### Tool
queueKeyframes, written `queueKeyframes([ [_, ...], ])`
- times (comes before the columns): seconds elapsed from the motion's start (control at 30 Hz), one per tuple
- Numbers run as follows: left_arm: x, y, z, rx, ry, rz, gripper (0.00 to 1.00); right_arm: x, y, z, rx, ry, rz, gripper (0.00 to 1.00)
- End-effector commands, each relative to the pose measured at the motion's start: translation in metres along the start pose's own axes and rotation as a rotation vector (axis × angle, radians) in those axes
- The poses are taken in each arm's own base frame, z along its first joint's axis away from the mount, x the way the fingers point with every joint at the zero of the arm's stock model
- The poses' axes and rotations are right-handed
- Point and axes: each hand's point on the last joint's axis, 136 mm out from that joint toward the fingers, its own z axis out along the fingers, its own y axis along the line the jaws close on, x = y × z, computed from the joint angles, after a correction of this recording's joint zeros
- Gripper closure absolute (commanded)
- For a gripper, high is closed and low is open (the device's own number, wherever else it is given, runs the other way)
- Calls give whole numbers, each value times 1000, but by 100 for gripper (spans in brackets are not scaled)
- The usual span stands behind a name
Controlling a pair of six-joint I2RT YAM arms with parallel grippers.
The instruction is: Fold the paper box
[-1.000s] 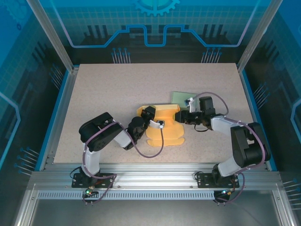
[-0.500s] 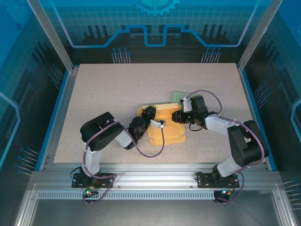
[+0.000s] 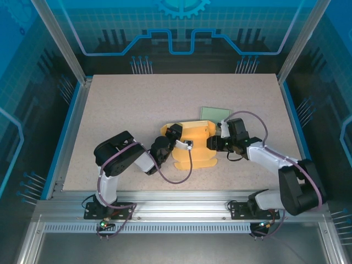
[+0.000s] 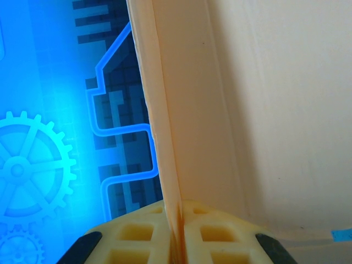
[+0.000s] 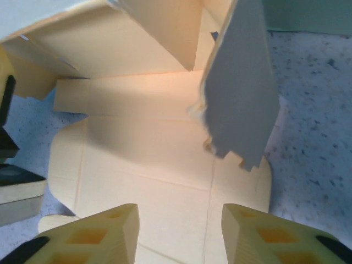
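Your yellow cardboard paper box point(image 3: 192, 151) lies half-unfolded at the middle of the speckled beige table point(image 3: 121, 104), with its far wall raised. Your left gripper point(image 3: 187, 144) sits where it was a second ago, at the box's left side. In the left wrist view its fingers point(image 4: 137, 236) are pressed together on a thin upright edge of the box point(image 4: 165, 110), so it is clamping that wall. Your right gripper point(image 3: 212, 143) has moved. Half a second ago it reached in over the box's right part; now it sits a little lower and further right in the overhead frame, and its elbow has swung out toward the lower right corner. Its jaws stand moderately apart with nothing between them. The right wrist view shows them point(image 5: 179, 220) hovering over the flat box panel point(image 5: 148, 159), with a standing grey-looking flap point(image 5: 239, 93) at upper right. The flat green sheet point(image 3: 214, 113) beyond the box is now uncovered by the arm.
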Motion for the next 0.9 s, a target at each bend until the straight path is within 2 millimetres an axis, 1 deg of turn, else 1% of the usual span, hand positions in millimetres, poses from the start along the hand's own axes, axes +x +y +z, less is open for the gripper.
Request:
queueKeyframes([
  [0.0,0,0,3,-8,11,13,88,6,7,-18,-4,-7,-28,48],
  [0.07,0,0,4,-9,12,13,88,1,12,-32,-9,-45,-49,45],
  [0.13,-1,-1,4,-7,11,14,87,-6,9,-46,16,-85,-52,43],
  [0.17,0,0,4,-8,11,14,87,-9,3,-53,46,-102,-44,43],
  [0.2,-1,0,4,-8,10,12,88,-13,-7,-58,89,-120,-25,43],
  [0.23,-1,0,4,-9,11,13,87,-16,-18,-62,130,-129,3,46],
  [0.3,-1,1,4,-11,11,13,87,-19,-41,-64,187,-133,64,52],
  [0.33,-1,1,4,-11,12,12,87,-21,-49,-62,201,-139,81,53],
  [0.4,-1,0,4,-8,11,14,87,-24,-63,-55,219,-139,111,54],
  [0.43,-1,-1,5,-7,11,14,87,-25,-66,-51,219,-137,115,54],
  [0.67,-1,-2,5,-5,11,27,87,-43,-72,-7,173,-112,92,54],
  [0.73,-2,-1,5,-7,9,29,87,-48,-70,3,158,-105,75,54],
  [0.87,-1,-2,6,-4,12,33,87,-51,-50,14,112,-104,2,53],
])
